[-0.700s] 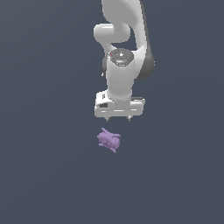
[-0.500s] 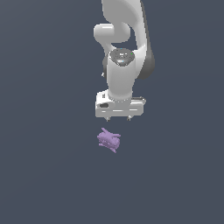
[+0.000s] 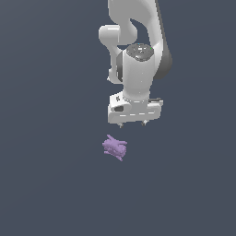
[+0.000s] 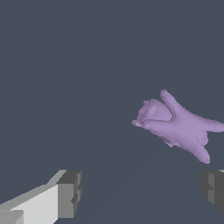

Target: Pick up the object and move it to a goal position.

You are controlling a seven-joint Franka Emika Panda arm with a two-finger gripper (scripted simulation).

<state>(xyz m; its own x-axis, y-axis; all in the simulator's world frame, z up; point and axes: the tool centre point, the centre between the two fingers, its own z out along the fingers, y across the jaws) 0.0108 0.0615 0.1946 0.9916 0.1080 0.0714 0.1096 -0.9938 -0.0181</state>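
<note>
The object (image 3: 114, 147) is a small lilac-purple lumpy figure with short prongs, lying on the dark grey floor. My white gripper (image 3: 132, 123) hangs above it and a little toward the exterior view's right, not touching it. Only the two short fingertips (image 3: 120, 124) show below the hand. In the wrist view the object (image 4: 177, 124) lies ahead of the gripper (image 4: 142, 192), nearer one finger (image 4: 212, 186) than the other (image 4: 70, 192). The jaws stand wide apart and hold nothing.
The white arm (image 3: 138, 55) rises behind the gripper toward the top of the exterior view. Plain dark grey floor (image 3: 50, 184) surrounds the object on all sides.
The gripper has moved a little to the exterior view's right, away from the object. The object has not moved.
</note>
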